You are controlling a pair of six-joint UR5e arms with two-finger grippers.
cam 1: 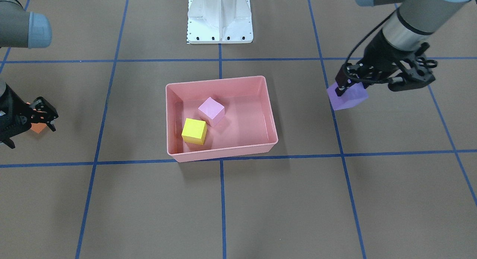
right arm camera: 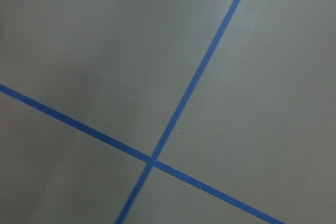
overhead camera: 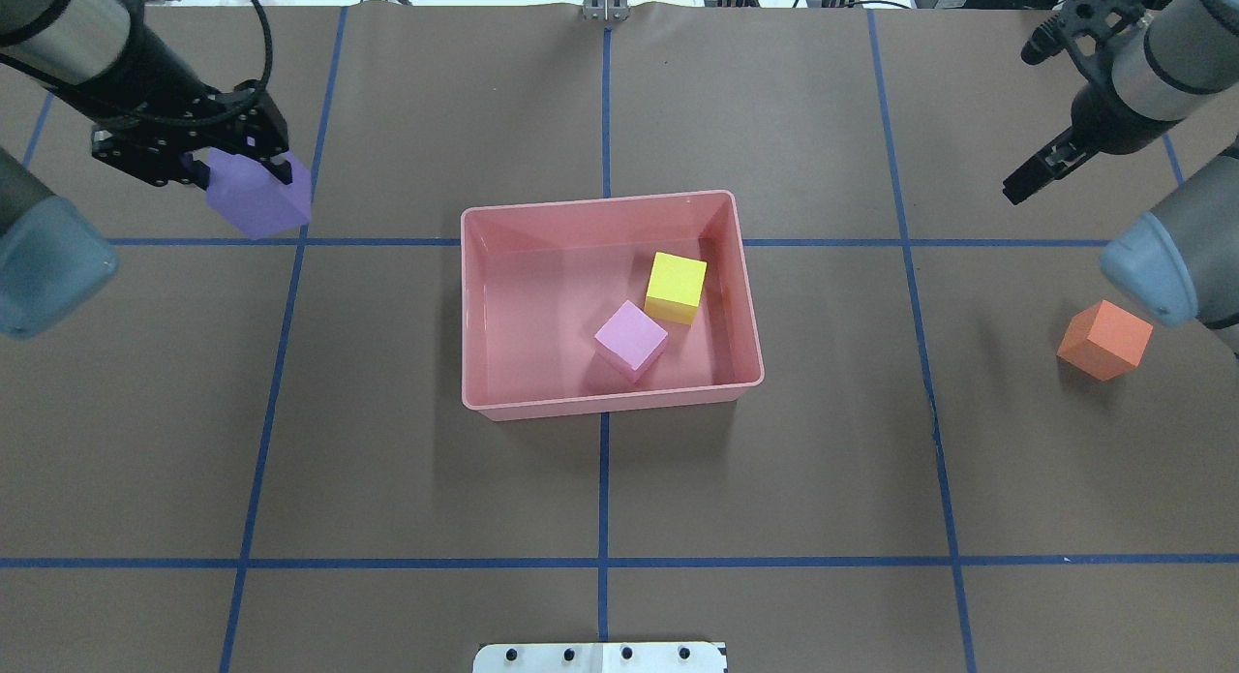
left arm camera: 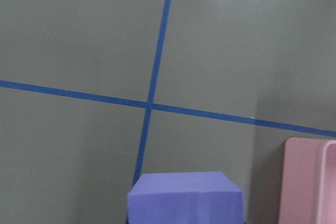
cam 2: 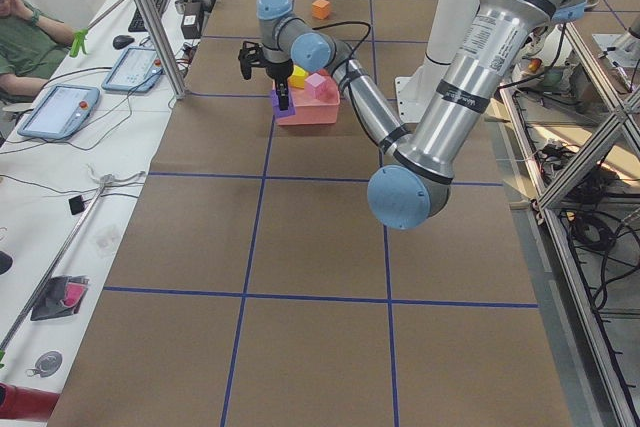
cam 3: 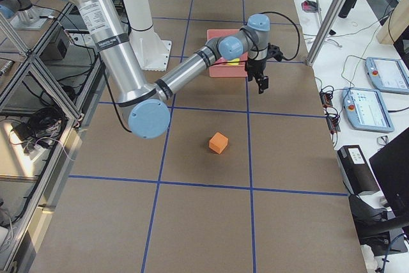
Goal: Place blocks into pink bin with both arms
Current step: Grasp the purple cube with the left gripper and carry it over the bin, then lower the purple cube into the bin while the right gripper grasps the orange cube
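My left arm [overhead camera: 87, 34] reaches over the far left of the worktop [overhead camera: 600, 499] with its wrist tipped down. The left gripper [overhead camera: 242, 174] has its jaws pressed against two opposite sides of the purple block [overhead camera: 261, 203]. My right arm [overhead camera: 1162, 53] comes in over the far right, forearm sloping down toward the middle, with a blue-capped joint showing nearer me at the right edge. The right gripper [overhead camera: 1024, 121] hangs above the worktop, jaws spread wide and gripping nothing.

Brown table [overhead camera: 387, 460], blue tape grid [overhead camera: 602, 489], pink bin [overhead camera: 523, 315] at centre, orange block [overhead camera: 1103, 339] well apart, white pedestal [overhead camera: 600, 657] at edge.
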